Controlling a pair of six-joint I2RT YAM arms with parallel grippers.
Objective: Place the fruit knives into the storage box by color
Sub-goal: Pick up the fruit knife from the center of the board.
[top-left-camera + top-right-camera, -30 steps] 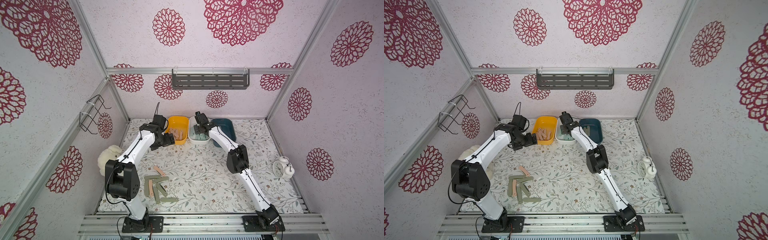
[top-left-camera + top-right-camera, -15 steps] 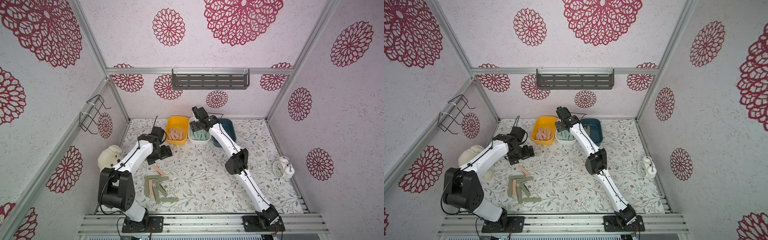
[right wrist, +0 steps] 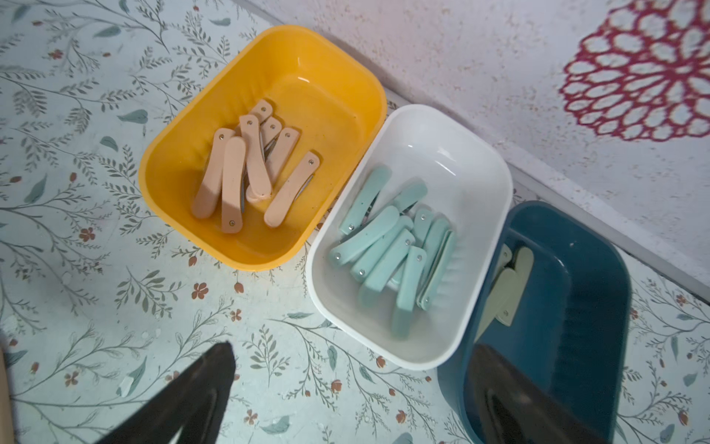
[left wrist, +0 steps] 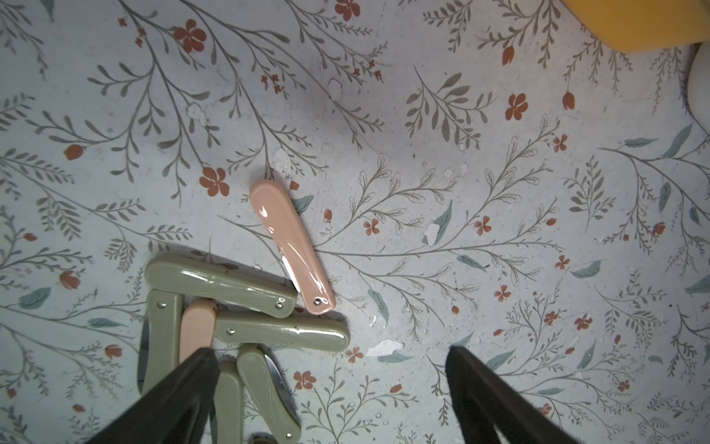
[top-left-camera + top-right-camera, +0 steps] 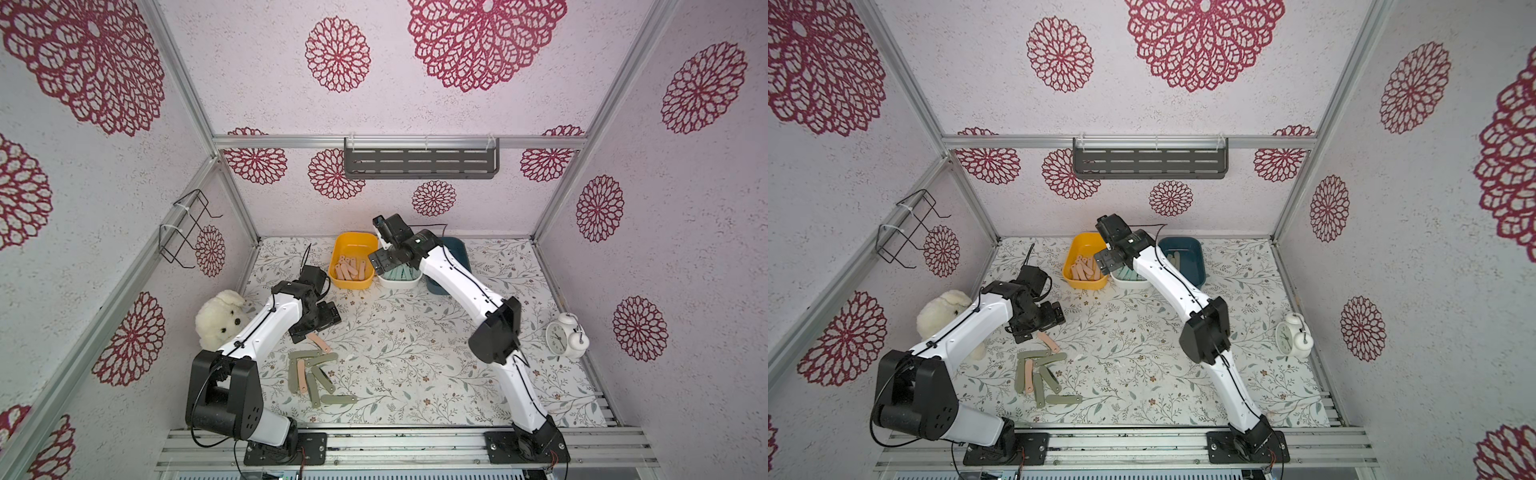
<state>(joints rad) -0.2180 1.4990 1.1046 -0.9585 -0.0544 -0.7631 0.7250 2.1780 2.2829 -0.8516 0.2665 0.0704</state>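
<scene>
Left pincer [image 4: 331, 350] spread near peach knife [image 4: 290, 246]; right pincer [image 3: 353, 346] empty.

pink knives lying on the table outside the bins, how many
2. One pink knife lies alone, just beside the olive pile. The second pink knife sits within that pile, between olive knives. Others could be hidden underneath.

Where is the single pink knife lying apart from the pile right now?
In both top views the pink knife lies on the table on the robot's left side, at the far edge of the olive knife pile.
</scene>
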